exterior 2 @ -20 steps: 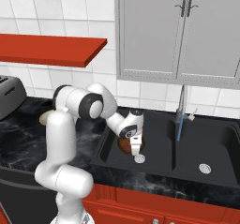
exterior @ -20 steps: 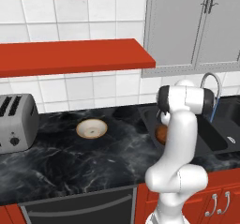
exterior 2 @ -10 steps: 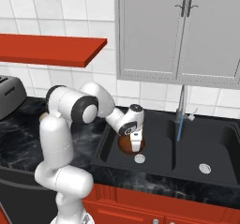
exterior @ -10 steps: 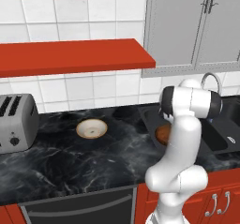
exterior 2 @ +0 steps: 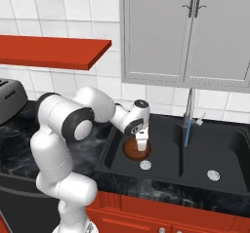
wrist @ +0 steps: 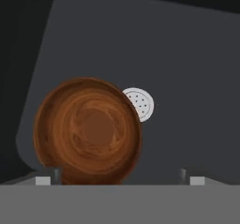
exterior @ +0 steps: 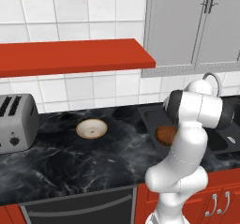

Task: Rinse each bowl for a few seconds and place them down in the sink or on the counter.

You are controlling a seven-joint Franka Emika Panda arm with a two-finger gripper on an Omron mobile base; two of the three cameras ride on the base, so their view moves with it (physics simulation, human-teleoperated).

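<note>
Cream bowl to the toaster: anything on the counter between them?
Nothing. In the left base view the stretch of black marble counter between the cream-white bowl and the toaster is bare.

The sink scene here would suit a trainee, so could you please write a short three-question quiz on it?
1. True or false: the reddish-brown bowl lies in the left basin of the sink.
2. Where is the cream-white bowl? A) on the counter B) in the right basin C) on the red shelf
3. Fill in: the gripper hangs over the brown bowl with its jaws ____.

Key:
1. True; it rests on the basin floor, partly covering the round drain in the hand view.
2. A; it sits on the counter between the toaster and the sink.
3. Open; nothing is held.
</note>
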